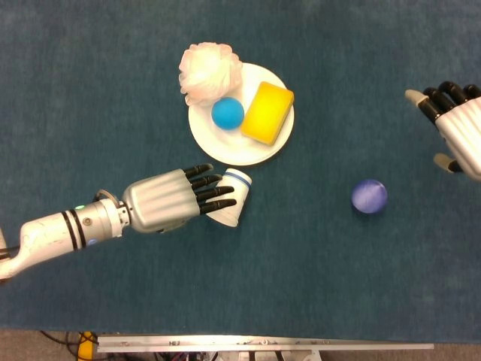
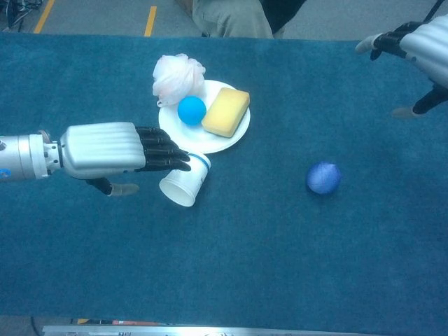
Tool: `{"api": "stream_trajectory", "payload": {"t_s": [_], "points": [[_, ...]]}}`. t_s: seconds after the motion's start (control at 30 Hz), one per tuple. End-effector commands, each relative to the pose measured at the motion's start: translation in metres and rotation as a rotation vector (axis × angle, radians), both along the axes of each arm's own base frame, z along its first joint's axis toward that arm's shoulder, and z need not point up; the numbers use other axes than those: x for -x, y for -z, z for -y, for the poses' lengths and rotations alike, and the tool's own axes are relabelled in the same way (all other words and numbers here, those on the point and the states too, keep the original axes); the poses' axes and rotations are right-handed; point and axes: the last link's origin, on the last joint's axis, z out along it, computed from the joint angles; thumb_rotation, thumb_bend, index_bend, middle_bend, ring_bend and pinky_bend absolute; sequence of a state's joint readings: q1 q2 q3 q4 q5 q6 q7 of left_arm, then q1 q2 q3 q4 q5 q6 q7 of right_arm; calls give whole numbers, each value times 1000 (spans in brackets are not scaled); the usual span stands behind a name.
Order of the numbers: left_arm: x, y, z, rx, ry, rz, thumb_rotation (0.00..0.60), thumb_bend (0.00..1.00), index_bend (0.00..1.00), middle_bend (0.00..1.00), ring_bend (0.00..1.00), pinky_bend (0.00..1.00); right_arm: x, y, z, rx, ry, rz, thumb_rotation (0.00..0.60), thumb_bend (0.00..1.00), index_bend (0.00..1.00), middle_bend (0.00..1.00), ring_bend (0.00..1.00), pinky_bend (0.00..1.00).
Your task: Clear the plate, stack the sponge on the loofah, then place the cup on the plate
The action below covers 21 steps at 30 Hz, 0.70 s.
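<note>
A white plate [image 1: 225, 150] [image 2: 183, 134] carries a yellow sponge [image 1: 267, 113] [image 2: 225, 111] and a blue ball [image 1: 227, 113] [image 2: 191, 110]. A pale pink loofah [image 1: 207, 73] [image 2: 174, 75] lies half on its far-left rim. A white paper cup [image 1: 233, 201] [image 2: 185, 182] with a blue band lies on its side just in front of the plate. My left hand [image 1: 169, 200] [image 2: 115, 148] hovers over the cup, fingers stretched out across it, thumb below and apart. My right hand [image 1: 457, 124] [image 2: 420, 45] stays spread at the far right, holding nothing.
A purple-blue ball [image 1: 369, 196] [image 2: 323, 177] lies on the dark blue tablecloth [image 1: 301, 271] to the right of the cup. The table's front edge [image 1: 263, 344] shows a metal rail. A seated person [image 2: 231, 15] is beyond the far edge.
</note>
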<state>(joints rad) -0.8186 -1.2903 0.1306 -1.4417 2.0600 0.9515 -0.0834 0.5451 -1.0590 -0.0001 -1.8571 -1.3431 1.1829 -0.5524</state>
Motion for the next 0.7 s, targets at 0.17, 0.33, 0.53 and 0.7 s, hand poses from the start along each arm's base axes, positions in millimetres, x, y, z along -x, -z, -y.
{"api": "stream_trajectory", "payload": {"t_s": [0.17,0.33,0.53,0.7], "points": [[-9,16,3,25,-113,38,600,407,27,71,93,112,6,-3,1,4,14,4,600,0,192,311,244,403],[-9,23,5,27,-161,50,600,407,28,71,93,112,11,-6,0,7,22,4,600,0,192,311,244,403],[-15,33,6,25,-241,107,600,407,30,72,93,112,15,-8,-1,8,30,12,600,0,192,312,244,403],[-16,42,7,16,-288,133,600,408,36,72,93,112,21,-11,-1,12,40,13,600,0,192,312,244,403]]}}
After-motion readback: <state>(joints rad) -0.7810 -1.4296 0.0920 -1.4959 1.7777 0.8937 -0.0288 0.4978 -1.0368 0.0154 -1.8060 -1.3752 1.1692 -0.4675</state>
